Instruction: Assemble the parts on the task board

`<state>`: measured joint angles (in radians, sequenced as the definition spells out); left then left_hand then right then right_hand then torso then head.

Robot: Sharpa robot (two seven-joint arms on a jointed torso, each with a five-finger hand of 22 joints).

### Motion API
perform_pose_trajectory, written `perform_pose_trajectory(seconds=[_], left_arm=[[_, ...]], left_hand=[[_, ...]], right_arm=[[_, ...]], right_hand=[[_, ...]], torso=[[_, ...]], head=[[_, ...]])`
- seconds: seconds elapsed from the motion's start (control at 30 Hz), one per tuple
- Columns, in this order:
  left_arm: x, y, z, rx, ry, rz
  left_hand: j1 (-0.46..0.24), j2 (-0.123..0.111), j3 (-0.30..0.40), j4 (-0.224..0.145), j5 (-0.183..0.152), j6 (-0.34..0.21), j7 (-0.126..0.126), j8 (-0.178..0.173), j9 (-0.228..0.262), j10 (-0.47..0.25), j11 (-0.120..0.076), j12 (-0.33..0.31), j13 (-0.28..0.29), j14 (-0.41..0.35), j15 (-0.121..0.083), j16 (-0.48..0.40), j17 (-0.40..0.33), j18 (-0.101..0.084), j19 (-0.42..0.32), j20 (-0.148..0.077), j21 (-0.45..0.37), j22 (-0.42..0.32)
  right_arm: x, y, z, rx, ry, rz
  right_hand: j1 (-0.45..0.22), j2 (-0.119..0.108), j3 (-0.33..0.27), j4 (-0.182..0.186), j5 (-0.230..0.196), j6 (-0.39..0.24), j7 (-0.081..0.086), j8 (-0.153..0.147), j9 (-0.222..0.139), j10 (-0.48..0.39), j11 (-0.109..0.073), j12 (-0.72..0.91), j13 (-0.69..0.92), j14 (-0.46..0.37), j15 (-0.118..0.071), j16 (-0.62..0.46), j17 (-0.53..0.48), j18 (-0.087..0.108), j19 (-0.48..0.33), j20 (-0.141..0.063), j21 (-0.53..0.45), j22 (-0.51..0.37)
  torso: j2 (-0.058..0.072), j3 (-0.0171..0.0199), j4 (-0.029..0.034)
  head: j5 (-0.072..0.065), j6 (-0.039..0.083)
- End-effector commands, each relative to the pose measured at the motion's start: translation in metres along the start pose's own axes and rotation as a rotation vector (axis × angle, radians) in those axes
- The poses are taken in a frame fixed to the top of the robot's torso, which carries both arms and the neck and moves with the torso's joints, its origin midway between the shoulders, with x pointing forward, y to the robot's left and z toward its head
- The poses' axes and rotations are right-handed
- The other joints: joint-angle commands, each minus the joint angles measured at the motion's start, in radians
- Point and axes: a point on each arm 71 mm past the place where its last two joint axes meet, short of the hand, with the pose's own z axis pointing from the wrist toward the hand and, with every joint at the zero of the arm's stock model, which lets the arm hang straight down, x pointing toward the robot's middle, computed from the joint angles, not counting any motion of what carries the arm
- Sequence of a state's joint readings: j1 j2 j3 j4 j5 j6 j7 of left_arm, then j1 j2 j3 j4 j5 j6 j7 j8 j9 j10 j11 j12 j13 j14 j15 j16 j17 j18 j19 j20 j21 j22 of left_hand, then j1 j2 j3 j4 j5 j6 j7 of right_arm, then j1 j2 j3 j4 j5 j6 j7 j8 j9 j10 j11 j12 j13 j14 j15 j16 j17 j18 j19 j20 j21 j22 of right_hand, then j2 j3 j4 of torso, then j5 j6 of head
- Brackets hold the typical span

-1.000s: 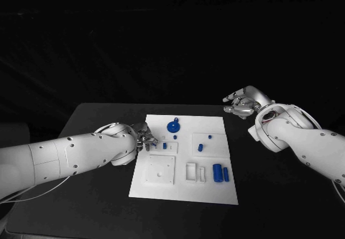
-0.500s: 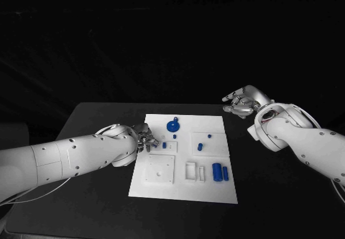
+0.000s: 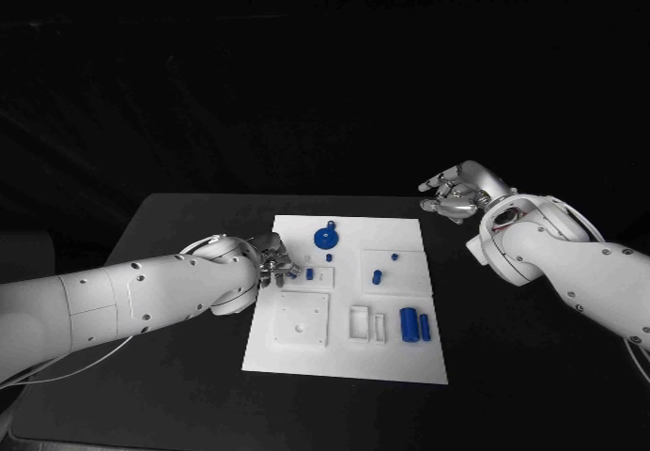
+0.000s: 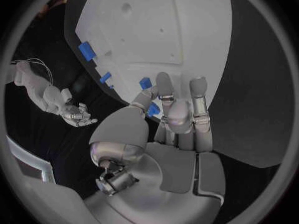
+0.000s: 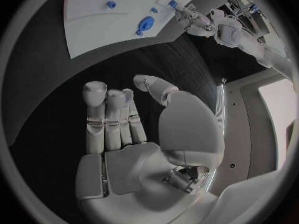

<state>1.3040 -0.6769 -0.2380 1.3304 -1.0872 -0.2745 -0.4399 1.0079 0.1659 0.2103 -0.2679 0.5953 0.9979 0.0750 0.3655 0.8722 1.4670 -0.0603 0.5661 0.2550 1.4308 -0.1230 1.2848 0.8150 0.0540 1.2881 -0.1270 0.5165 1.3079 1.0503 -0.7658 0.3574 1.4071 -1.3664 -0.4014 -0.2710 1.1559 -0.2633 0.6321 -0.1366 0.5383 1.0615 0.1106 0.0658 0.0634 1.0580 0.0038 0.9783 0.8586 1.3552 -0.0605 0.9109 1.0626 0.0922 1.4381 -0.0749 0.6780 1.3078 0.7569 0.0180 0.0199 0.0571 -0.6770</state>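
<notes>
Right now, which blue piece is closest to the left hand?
The small blue piece right beside the left hand; the other blue ones lie farther across the task board.

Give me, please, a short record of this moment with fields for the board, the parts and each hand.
surface: black table
task board: white plate in the middle of the table
parts: round blue part near the board's far edge; two blue cylinders lying side by side near its right edge; small blue pieces between
left hand: at the board's left edge, fingertips on a small blue part; whether it is gripped, I cannot tell
right hand: raised beyond the board's far right corner, holding nothing, fingers apart
</notes>
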Motion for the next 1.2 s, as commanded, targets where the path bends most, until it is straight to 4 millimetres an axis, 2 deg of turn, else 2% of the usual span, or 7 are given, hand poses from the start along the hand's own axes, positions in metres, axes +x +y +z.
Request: perform_pose_trajectory(seconds=[0.03,0.47,1.2], left_arm=[[0.0034,-0.0007,-0.0002,0.007,0.024,0.021],[0.0041,0.002,-0.0004,-0.005,0.04,0.039],[0.0033,0.0036,0.0016,-0.018,0.042,0.072]], left_hand=[[0.009,0.004,0.005,-0.001,0.002,0.086,-0.087,0.004,-0.002,0.047,-0.006,-0.002,0.002,0.005,0.001,-0.002,-0.002,0.008,-0.001,0.008,0.004,0.017],[0.012,0.002,0.005,-0.002,0.003,0.088,-0.087,0.003,-0.003,0.047,-0.006,-0.003,0.002,0.005,0.001,-0.001,-0.001,0.009,-0.001,0.009,0.004,0.017],[0.016,0.001,0.005,-0.002,0.002,0.087,-0.087,0.002,-0.003,0.047,-0.006,-0.005,0.002,0.005,0.002,-0.003,-0.004,0.011,-0.002,0.012,0.003,0.017]], right_arm=[[0.0008,0.0008,-0.0003,-0.01,0.01,-0.009],[0.0003,-0.0003,-0.0006,-0.008,0.011,-0.01],[0.0002,-0.0011,-0.0007,-0.007,0.012,-0.012]], right_hand=[[-0.001,0.008,-0.001,0.0,0.003,-0.007,0.003,-0.004,-0.001,-0.007,0.002,0.0,-0.001,-0.006,0.002,-0.003,-0.001,0.019,0.0,-0.002,-0.007,0.069],[-0.001,0.008,-0.001,0.0,0.003,-0.007,0.003,-0.004,-0.001,-0.007,0.002,0.0,-0.001,-0.006,0.002,-0.003,-0.001,0.019,0.0,-0.002,-0.007,0.069],[-0.001,0.008,-0.001,0.0,0.003,-0.007,0.003,-0.004,-0.001,-0.007,0.002,0.0,-0.001,-0.006,0.002,-0.003,-0.001,0.019,0.0,-0.002,-0.007,0.069]], torso=[[0.0,0.0003,-0.0006],[0.001,-0.001,0.0008],[0.001,0.0002,-0.0011]], head=[[0.001,0.0],[0.001,-0.001],[0.004,-0.003]])
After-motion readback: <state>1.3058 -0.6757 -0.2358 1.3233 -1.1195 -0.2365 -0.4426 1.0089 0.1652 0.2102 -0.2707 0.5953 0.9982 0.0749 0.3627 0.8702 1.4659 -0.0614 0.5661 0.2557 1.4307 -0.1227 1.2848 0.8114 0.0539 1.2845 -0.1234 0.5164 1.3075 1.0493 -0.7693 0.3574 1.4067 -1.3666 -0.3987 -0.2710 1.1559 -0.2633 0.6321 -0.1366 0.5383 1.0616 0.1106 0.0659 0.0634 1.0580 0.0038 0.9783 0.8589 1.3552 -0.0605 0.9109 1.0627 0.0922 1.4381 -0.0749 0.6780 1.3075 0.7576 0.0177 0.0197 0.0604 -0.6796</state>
